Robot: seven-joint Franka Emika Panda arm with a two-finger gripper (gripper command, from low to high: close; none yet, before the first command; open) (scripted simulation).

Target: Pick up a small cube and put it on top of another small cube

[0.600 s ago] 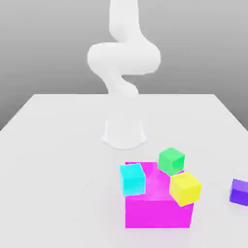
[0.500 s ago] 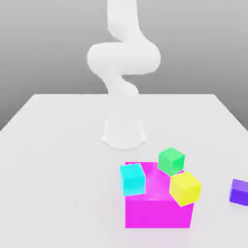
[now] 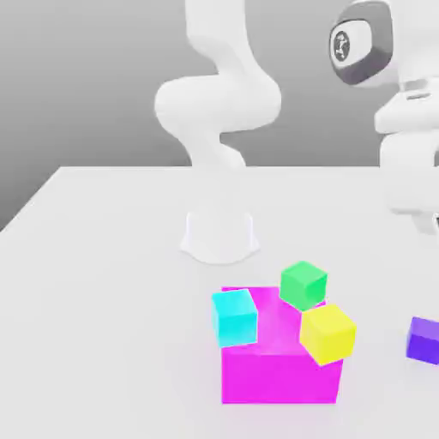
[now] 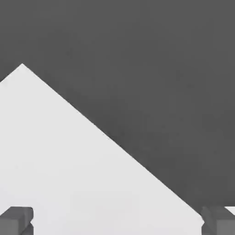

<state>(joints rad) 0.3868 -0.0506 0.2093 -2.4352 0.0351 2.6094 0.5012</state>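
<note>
Exterior view places the small purple cube (image 3: 423, 338) on the white tabletop (image 3: 103, 283), near the exterior view's right edge, apart from the big magenta block (image 3: 279, 373) carrying cyan, green and yellow cubes. Hand view shows the hand (image 4: 117, 220) with fingers wide apart, holding nothing.

no readable txt, labels or nos. anywhere; cubes and table are plain.

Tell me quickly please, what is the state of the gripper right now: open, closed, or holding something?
Gripper: open, with its two fingertips standing wide apart and nothing between them; it holds no cube.
</note>
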